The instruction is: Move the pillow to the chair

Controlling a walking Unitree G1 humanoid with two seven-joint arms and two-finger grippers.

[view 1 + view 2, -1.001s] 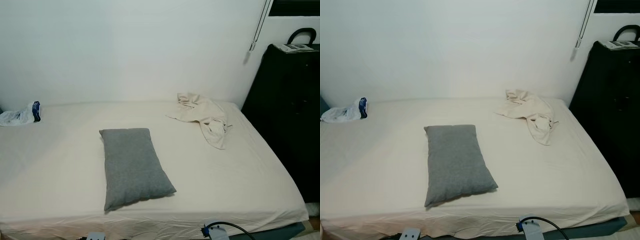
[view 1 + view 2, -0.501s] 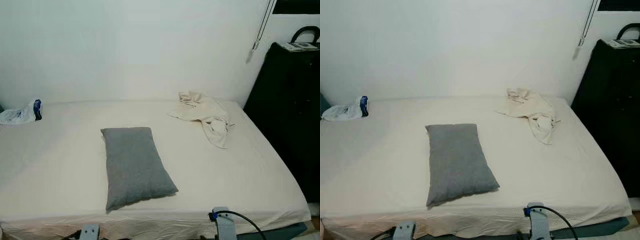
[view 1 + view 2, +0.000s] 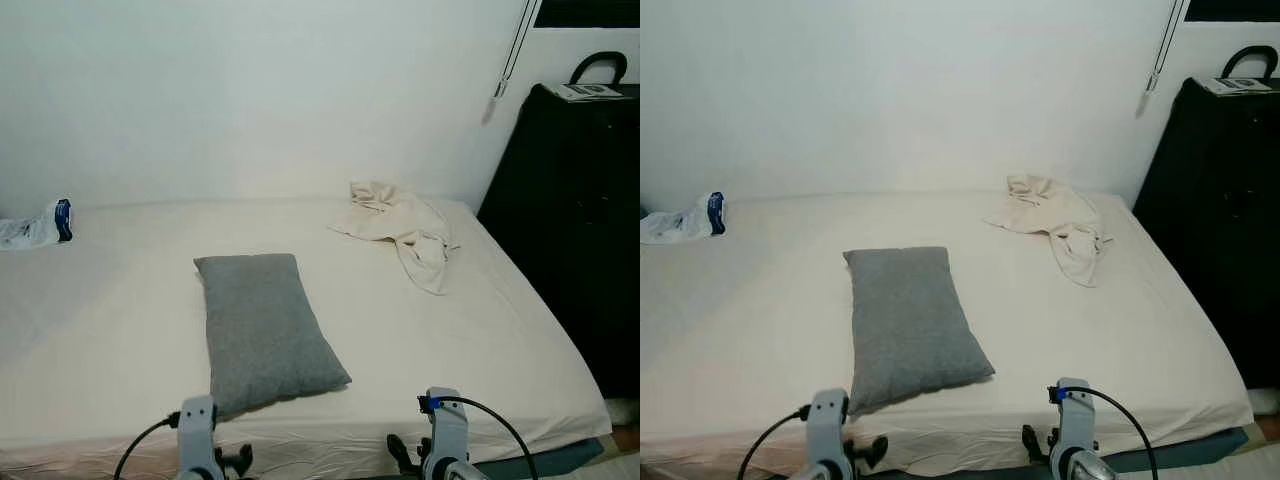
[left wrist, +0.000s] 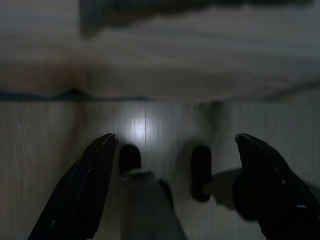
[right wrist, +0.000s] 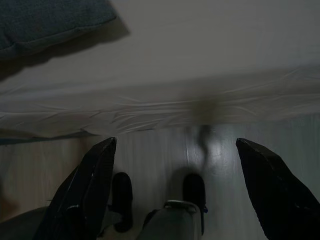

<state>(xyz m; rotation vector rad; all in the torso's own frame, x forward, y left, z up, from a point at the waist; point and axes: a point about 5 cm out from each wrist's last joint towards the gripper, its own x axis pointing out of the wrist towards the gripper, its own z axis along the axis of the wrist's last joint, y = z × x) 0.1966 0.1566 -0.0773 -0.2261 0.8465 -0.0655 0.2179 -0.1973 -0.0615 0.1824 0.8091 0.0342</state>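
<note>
The grey pillow (image 3: 265, 330) lies on the bed (image 3: 480, 330), near its front edge. The left gripper (image 4: 175, 187) and right gripper (image 5: 175, 187) hang in front of that edge — fingers apart, holding nothing. The approach step is in hand; next, both must reach out to the pillow.

Item: I see one pillow (image 3: 264, 332), grey, rectangular, plump.
Pose: lying flat, long axis angled slightly.
Location: on the cream bed sheet (image 3: 480, 320), toward the near edge, left of centre.
Contact: untouched, nothing on it.
</note>
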